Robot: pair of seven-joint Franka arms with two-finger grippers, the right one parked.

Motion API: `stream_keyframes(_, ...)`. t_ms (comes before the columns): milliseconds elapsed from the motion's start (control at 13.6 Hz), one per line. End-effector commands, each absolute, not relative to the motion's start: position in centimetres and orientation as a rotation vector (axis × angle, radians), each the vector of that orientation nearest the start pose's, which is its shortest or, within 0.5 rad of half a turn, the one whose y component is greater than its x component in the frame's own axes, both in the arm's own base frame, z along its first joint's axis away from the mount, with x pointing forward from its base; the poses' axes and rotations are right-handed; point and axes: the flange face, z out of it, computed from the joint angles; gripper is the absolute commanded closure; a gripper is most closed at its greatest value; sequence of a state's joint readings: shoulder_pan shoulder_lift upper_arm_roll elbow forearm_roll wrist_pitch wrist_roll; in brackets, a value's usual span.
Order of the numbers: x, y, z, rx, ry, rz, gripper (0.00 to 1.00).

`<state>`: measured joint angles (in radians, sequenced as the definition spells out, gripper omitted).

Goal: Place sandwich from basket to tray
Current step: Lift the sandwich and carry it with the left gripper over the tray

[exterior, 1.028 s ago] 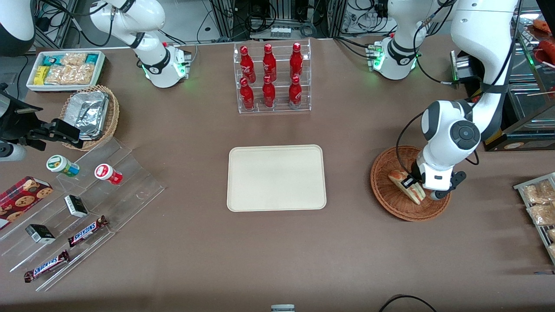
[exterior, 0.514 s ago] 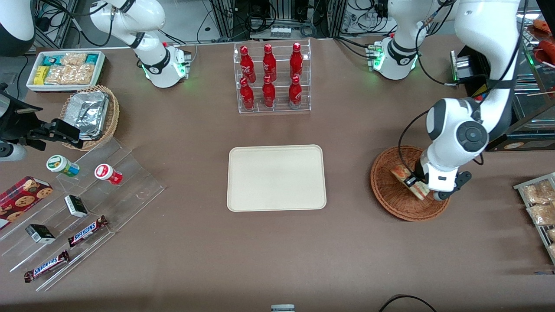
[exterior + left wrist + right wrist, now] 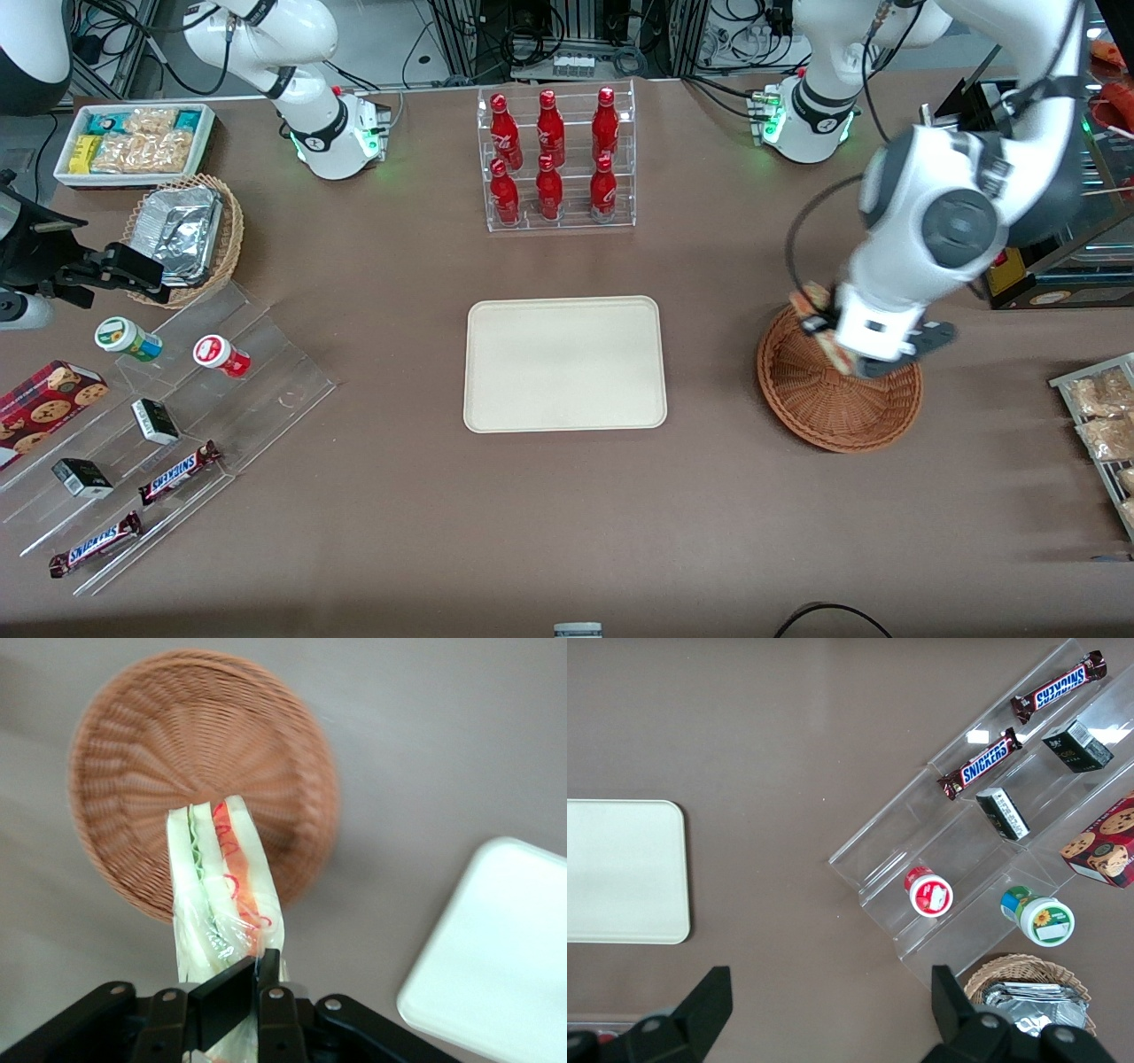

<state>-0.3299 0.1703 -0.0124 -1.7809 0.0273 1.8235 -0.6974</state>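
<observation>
My left gripper [image 3: 831, 335] hangs in the air above the reddish-brown wicker basket [image 3: 819, 408], shut on the clear-wrapped sandwich [image 3: 811, 310]. In the left wrist view the sandwich [image 3: 221, 886] shows its white bread with red and green filling, clamped at its wrapper end between the black fingers [image 3: 232, 997] of the gripper [image 3: 257, 979]. The basket [image 3: 151, 762] lies below it with nothing inside. The cream-beige tray [image 3: 565, 363] lies flat at the table's middle, bare, and its rounded corner [image 3: 496, 974] shows in the wrist view too.
A clear rack of red bottles [image 3: 556, 159] stands farther from the camera than the tray. Snack packets on a rack [image 3: 1103, 416] lie at the working arm's end. A tiered acrylic stand with candy bars [image 3: 177, 474], a foil-filled tan basket [image 3: 186, 235] and a white snack bin [image 3: 135, 142] occupy the parked arm's end.
The gripper has risen out of the basket with the sandwich in its hold, lifting it from the basket floor to above the rim farther from the camera. The basket now lies bare.
</observation>
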Motion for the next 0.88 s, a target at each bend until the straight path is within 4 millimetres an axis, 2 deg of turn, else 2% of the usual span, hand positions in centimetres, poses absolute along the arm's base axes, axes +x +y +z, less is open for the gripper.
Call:
stream_keyframes(0,54.9,-26.9,45.5,-3.042,-0.392,0.139,1.00)
stream_keyframes(73,54.2,-30.6,45.6,-3.072,-0.353,0.145,1.00)
stream_keyframes(220,53.0,-37.4,44.0,-3.080,-0.252,0.145,1.00)
stream_keyframes(440,51.6,-45.9,41.4,-3.120,-0.162,0.145,1.00)
stream_keyframes(661,49.3,-52.1,37.7,-3.183,-0.048,0.055,1.00)
stream_keyframes(807,48.9,-54.1,35.8,-3.232,-0.019,-0.016,1.00)
